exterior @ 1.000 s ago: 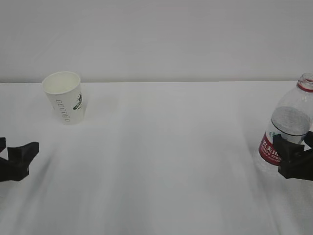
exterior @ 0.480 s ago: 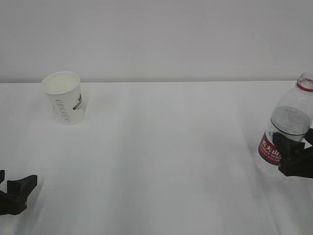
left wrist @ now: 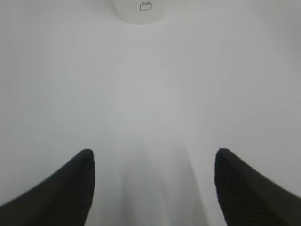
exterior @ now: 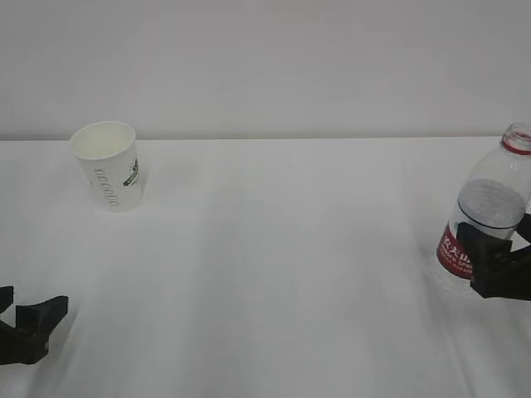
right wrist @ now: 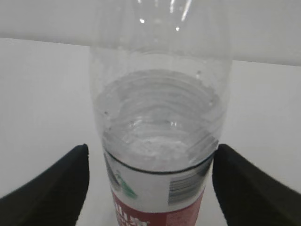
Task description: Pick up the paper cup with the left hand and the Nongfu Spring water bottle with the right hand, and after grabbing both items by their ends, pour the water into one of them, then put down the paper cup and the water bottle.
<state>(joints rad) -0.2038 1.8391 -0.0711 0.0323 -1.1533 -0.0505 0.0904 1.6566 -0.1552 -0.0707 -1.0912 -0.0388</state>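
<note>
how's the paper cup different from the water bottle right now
The paper cup is short, white and opaque; the water bottle is taller, clear plastic with a red label. The cup stands far left with nothing around it; the bottle stands far right between the right gripper fingers. Water shows through the bottle; the cup's contents cannot be seen. Both stand upright and open-topped on the white table.
</note>
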